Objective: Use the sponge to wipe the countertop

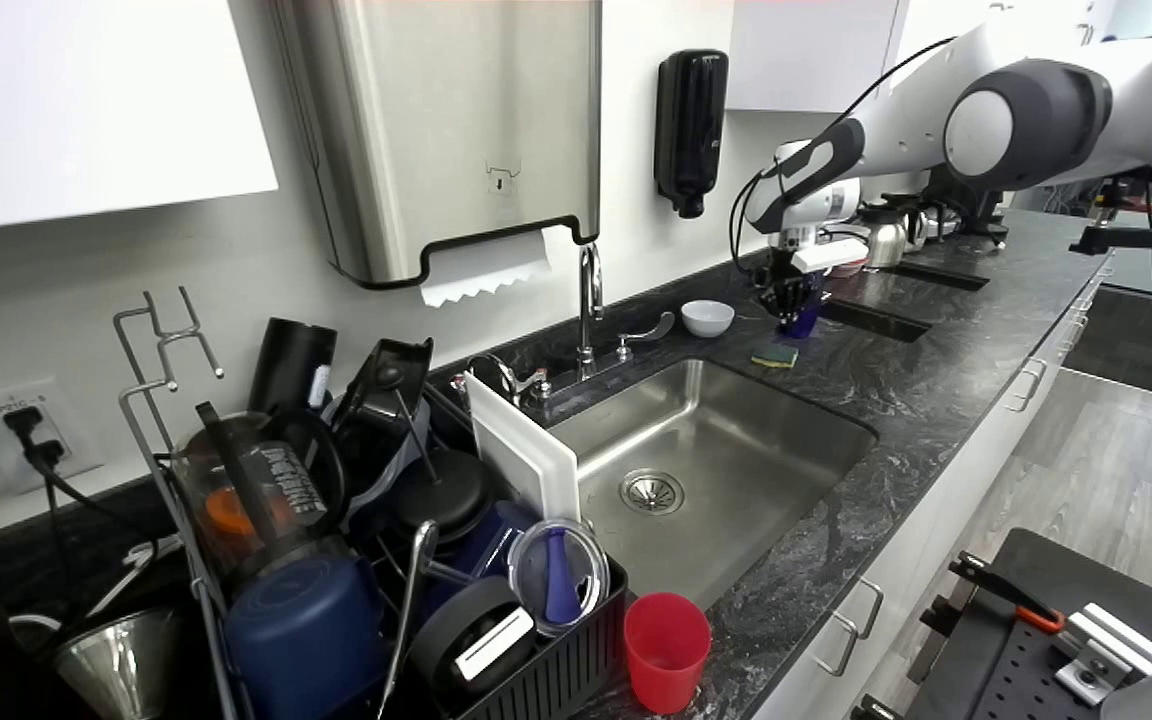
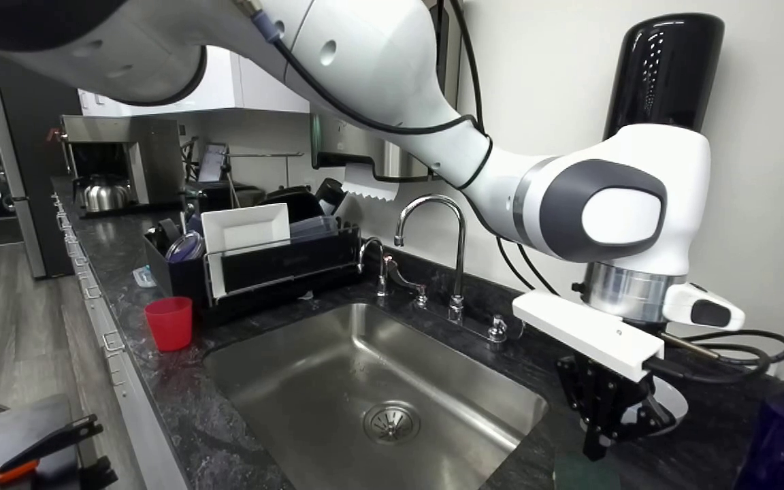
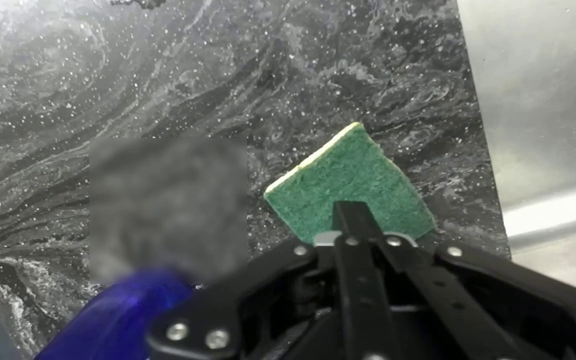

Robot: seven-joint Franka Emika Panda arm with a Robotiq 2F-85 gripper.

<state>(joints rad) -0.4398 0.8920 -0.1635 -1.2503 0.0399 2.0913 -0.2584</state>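
The sponge point(image 3: 350, 172) lies flat on the surface point(image 3: 183, 65) beside the sink point(image 1: 736, 465). The tool point(image 3: 352, 207) is fully closed above it, gripping nothing. Pickup and the whole wiping step apparently remain.

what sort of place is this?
Likely a shared office or lab kitchenette: a rectangular stainless-steel sink, a loaded black box-shaped dish rack, and a boxy wall-mounted brushed-steel paper-towel dispenser.
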